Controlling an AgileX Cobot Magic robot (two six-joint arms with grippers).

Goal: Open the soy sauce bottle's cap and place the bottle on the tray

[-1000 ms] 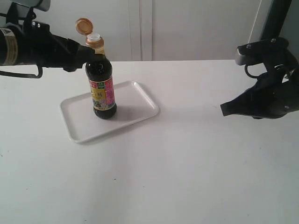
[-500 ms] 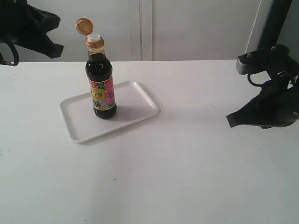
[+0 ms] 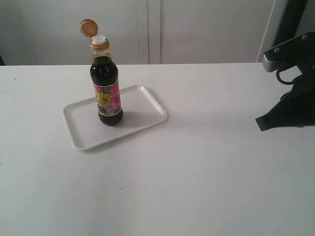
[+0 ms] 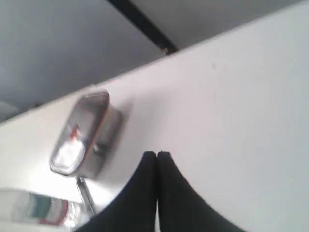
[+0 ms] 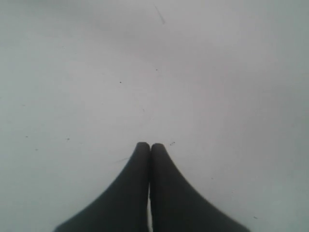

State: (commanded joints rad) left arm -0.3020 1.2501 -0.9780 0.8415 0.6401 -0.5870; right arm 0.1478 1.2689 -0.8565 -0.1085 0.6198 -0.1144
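The soy sauce bottle [image 3: 108, 86] stands upright on the white tray [image 3: 142, 110], left of the table's middle, with nothing holding it. Its copper-orange cap [image 3: 88, 27] is flipped back on its hinge, and the white spout [image 3: 99, 39] shows above the ribbed collar. My right gripper [image 3: 260, 124] hangs shut and empty at the far right, well away from the tray; the right wrist view shows its tips [image 5: 149, 145] pressed together over bare table. My left gripper [image 4: 156, 153] is shut and empty too, seen only in its wrist view. Neither wrist view shows the bottle or tray.
In the left wrist view a shiny metal box [image 4: 84, 133] lies by the white table's edge [image 4: 212, 41], with a blurred object [image 4: 34, 210] beside it. The white table [image 3: 187, 177] stretches in front of the tray and to its right.
My left arm has drawn back left, out of the exterior view. The right arm has moved right. The bottle has stayed upright on the tray.
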